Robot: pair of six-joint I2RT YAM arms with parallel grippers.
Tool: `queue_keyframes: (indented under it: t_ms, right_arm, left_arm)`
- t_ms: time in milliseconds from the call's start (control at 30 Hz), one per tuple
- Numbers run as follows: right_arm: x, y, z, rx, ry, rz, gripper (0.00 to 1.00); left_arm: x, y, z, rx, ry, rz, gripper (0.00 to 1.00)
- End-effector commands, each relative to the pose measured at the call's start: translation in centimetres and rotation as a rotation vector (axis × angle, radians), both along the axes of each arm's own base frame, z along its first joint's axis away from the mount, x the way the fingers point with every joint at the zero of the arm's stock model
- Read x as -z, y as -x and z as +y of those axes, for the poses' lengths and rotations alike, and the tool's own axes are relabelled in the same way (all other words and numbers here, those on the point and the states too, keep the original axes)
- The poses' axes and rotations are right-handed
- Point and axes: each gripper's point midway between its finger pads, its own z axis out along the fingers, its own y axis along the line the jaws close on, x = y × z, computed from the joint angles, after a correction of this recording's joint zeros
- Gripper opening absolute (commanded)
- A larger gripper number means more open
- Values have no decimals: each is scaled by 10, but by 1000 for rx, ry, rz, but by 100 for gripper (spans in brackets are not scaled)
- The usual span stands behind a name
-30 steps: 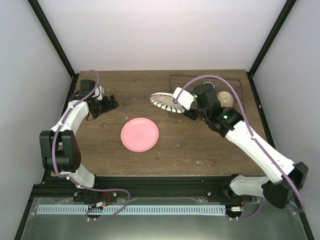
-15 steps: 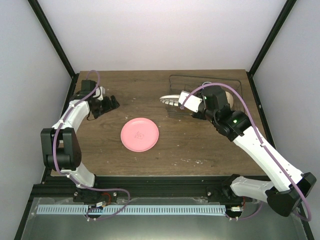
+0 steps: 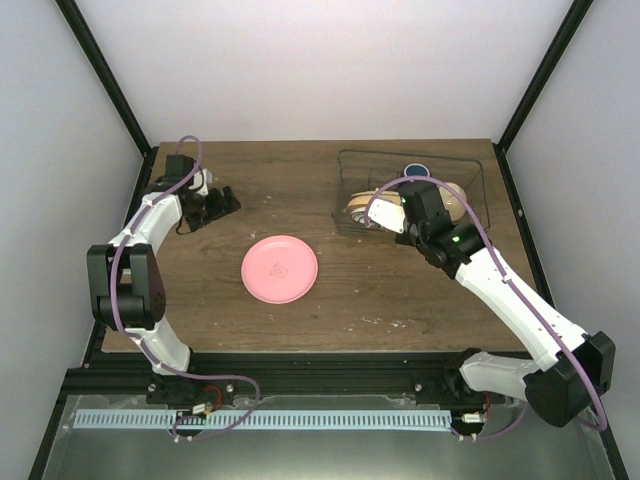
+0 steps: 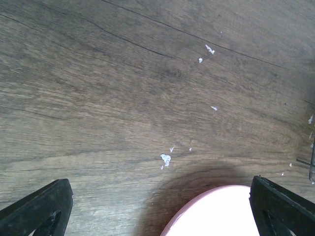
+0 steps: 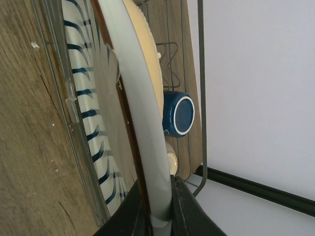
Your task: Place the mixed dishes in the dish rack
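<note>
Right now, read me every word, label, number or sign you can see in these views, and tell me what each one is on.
No text here can be read.
pink plate: a small dark mark at its centre, too small to read.
striped plate, dark blue mug, dish rack: no lettering shows on them.

The pink plate (image 3: 280,270) lies flat mid-worktop (image 3: 200,300), with bare wood all round it and a free lane to the wide-spread left end effector (image 3: 222,203) at its 11 o'clock. At 2 o'clock the dish rack (image 3: 345,190) boxes in the right end effector (image 3: 383,213) with its wire walls. That end effector is clamped on the striped plate (image 5: 145,132), which stands edgewise beside the yellow-orange plate (image 5: 147,54), with the mug (image 5: 178,114) and bowl (image 5: 171,162) beyond.
</note>
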Motion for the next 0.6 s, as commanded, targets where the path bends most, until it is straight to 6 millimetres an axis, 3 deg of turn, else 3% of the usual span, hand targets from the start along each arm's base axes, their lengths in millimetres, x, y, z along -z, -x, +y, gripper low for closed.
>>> queue_keyframes:
  t_ms: [0,267,567]
  right_arm:
    - [-61,-33,-10,80,-36,-251,1]
    - [-79,-45,-5,45,-49,-270,1]
    - [-103,-44,4,-4,-82,-277,1]
  left_arm:
    - [-2,-10,0,11,7,-8,100]
    - [-3,-20,0,6,12,-11,100]
    - [0,-23,-1,3,23,-2,100]
